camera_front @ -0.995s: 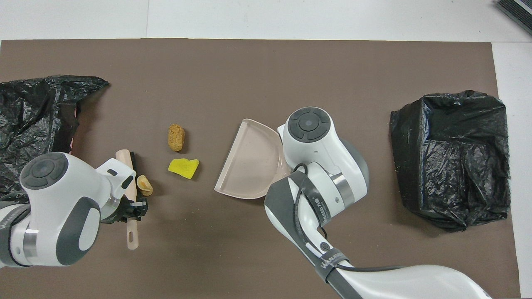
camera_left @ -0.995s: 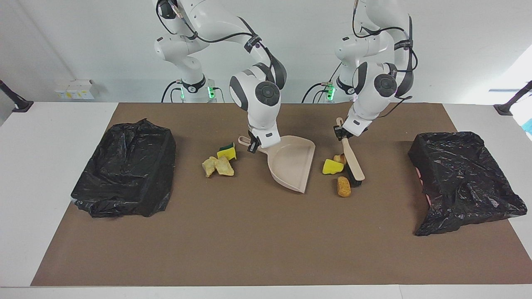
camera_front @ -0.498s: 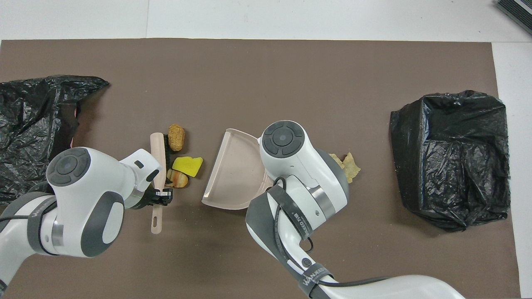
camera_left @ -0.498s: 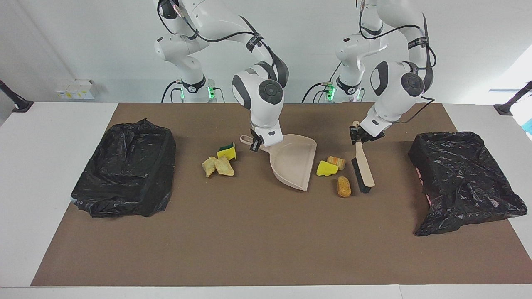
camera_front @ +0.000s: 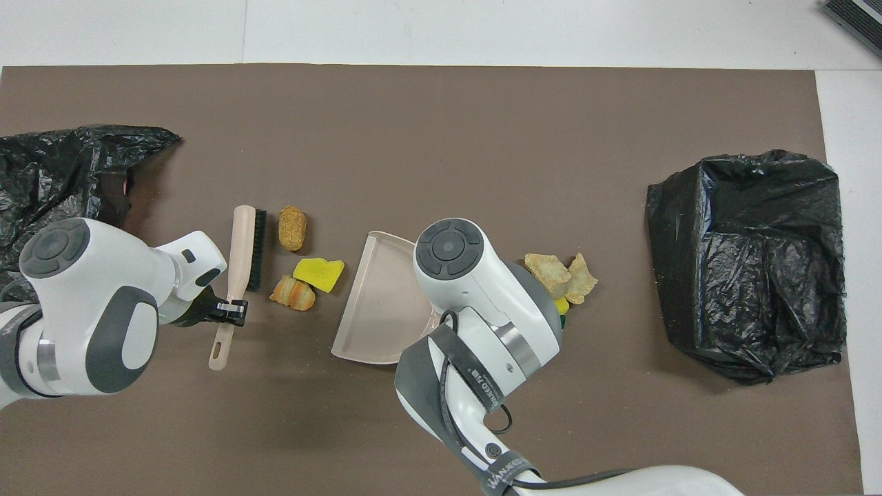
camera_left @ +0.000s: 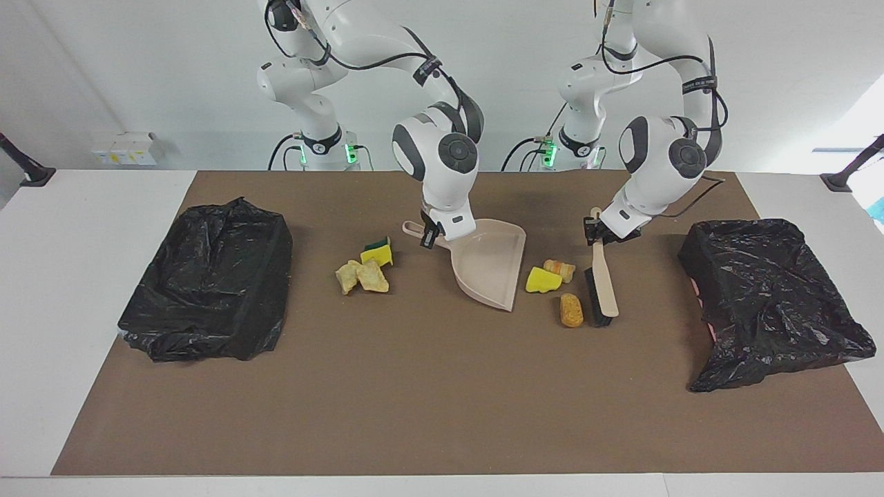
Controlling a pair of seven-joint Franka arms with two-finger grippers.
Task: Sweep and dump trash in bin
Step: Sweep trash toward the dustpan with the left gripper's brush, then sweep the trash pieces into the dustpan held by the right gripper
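My right gripper [camera_left: 429, 237] is shut on the handle of the beige dustpan [camera_left: 490, 269] [camera_front: 379, 303], whose open mouth faces three pieces of trash: a yellow sponge piece [camera_left: 542, 281] [camera_front: 319, 273], a striped beige chunk [camera_left: 559, 269] [camera_front: 293, 293] and an orange-brown lump [camera_left: 571, 309] [camera_front: 292, 227]. My left gripper [camera_left: 595, 231] [camera_front: 231, 311] is shut on the handle of the beige brush [camera_left: 602, 286] [camera_front: 244, 241]. Its black bristles face the lump, close beside it. More trash lies on the dustpan's handle side: a green-backed sponge [camera_left: 377, 252] and beige foam chunks [camera_left: 362, 276] [camera_front: 559, 272].
A bin lined with a black bag [camera_left: 207, 283] [camera_front: 747, 262] stands at the right arm's end of the brown mat [camera_left: 414, 400]. A crumpled black bag [camera_left: 766, 297] [camera_front: 62, 186] lies at the left arm's end.
The brush swept the striped chunk and yellow sponge toward the dustpan, then drew back a little. The dustpan shifted closer to that trash.
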